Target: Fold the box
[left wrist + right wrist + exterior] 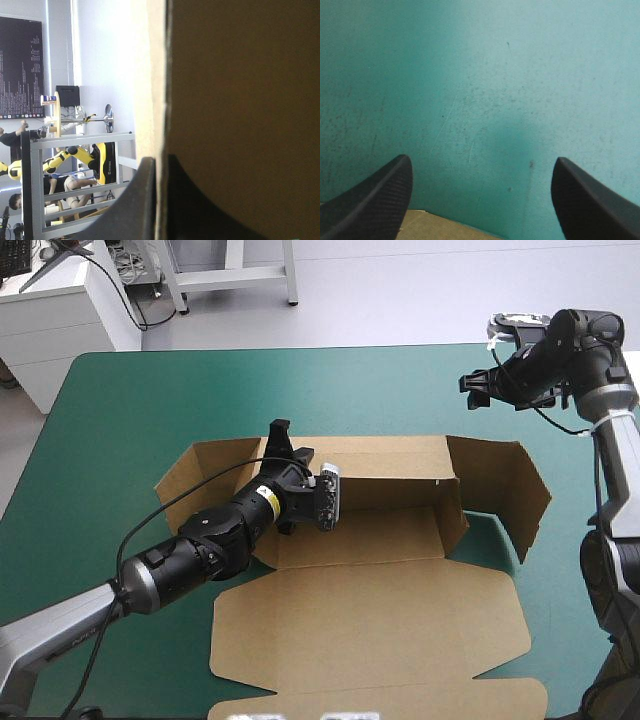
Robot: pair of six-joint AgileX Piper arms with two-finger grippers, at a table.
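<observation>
Cardboard fills the middle of the table: you see the brown box [400, 530] there as an open tray on the teal-green cover [120, 410]. Its far wall [390, 465] stands upright, a flap spreads out at each end, and the lid [370, 630] lies flat toward the near edge of the table.

Your left gripper [283, 438] reaches in from the near left and sits at the left part of the far wall, over its top edge. In the left wrist view the edge of the board runs straight between the two black fingers [137, 205]. They are almost closed, so this hand pinches the box.

Your right gripper [478, 388] hangs above the far right part of the table, beyond the right end flap [510, 490], and does not touch the box. In its own wrist view the fingers [375, 200] stand wide apart with nothing between them. Only the cover lies under them, and a small corner of brown board shows just beside one finger.
</observation>
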